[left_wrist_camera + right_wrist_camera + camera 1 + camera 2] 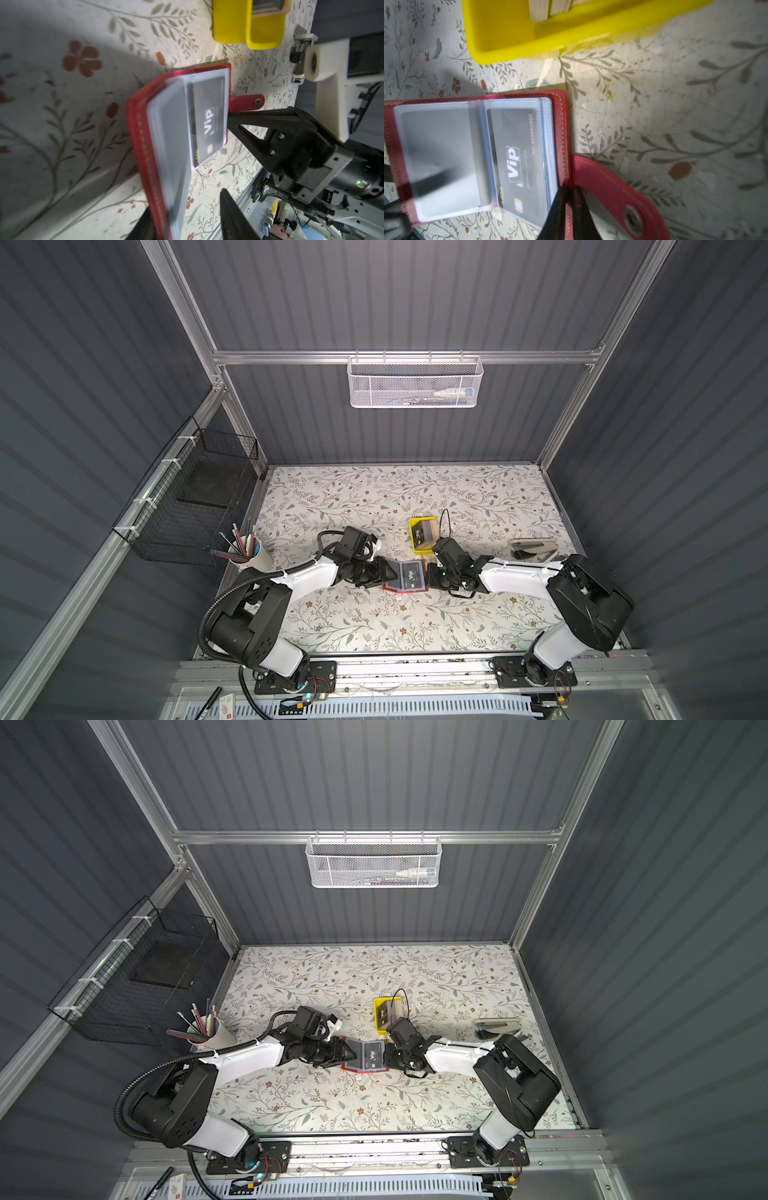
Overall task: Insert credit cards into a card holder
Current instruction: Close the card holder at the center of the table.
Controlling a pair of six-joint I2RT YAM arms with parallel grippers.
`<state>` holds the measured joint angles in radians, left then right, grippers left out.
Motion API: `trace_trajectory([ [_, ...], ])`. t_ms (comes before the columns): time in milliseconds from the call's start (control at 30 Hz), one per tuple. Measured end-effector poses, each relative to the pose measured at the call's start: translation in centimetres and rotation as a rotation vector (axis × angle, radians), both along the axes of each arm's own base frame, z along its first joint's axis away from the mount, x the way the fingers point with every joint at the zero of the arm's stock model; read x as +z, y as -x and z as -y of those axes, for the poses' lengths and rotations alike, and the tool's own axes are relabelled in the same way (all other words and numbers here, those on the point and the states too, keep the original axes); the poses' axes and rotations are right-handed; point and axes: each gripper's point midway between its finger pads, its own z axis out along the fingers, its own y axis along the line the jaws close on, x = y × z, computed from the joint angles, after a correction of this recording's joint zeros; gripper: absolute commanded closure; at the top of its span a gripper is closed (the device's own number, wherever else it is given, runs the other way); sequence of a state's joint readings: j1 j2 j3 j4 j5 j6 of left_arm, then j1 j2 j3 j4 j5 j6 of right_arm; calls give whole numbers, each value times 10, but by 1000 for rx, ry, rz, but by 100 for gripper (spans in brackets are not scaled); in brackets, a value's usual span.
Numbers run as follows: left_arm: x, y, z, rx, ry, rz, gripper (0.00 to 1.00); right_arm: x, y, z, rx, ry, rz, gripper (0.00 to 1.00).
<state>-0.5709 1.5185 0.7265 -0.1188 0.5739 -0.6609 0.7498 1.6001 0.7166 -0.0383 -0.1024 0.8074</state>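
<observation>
The red card holder (pixel 388 588) (pixel 348 1067) lies open on the table between my two grippers. A dark "Vip" credit card (pixel 412 573) (pixel 207 118) (pixel 517 160) sits inside its right-hand clear sleeve. My right gripper (pixel 430 574) (pixel 569 193) is shut on the right edge of the red cover (pixel 560 124), beside the snap strap (pixel 612 197). My left gripper (pixel 392 570) (pixel 185 201) stands open astride the left cover (pixel 141 128) and its lifted, blurred sleeves; one finger is against the cover's outside and the other is apart. More credit cards (pixel 426 531) (pixel 550 8) stand in the yellow tray.
The yellow tray (pixel 415 549) (pixel 232 27) (pixel 508 31) stands just behind the card holder. A white cup of pencils (pixel 253 556) is at the left edge and a grey stapler-like tool (pixel 536 549) at the right. A black wire basket (pixel 195 497) hangs on the left wall.
</observation>
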Motion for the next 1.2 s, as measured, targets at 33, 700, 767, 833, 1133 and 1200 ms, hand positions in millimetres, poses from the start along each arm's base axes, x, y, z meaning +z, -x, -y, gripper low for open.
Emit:
trace_trajectory([
  [33,3,1,4,-8,8,6,50,0,0,0,0,0,0,88],
  [700,2,-3,44,-18,92,14,59,0,0,2,-6,10,-1,86],
  [767,-2,-3,45,-20,87,12,61,2,1,3,-8,19,0,86],
  [833,-8,-2,47,-24,80,5,63,6,1,6,-16,29,7,86],
  [1133,-20,1,54,-35,54,2,66,45,-9,4,-21,-3,89,83],
  [1200,-20,1,56,-38,56,4,66,48,-10,0,-4,-13,91,83],
])
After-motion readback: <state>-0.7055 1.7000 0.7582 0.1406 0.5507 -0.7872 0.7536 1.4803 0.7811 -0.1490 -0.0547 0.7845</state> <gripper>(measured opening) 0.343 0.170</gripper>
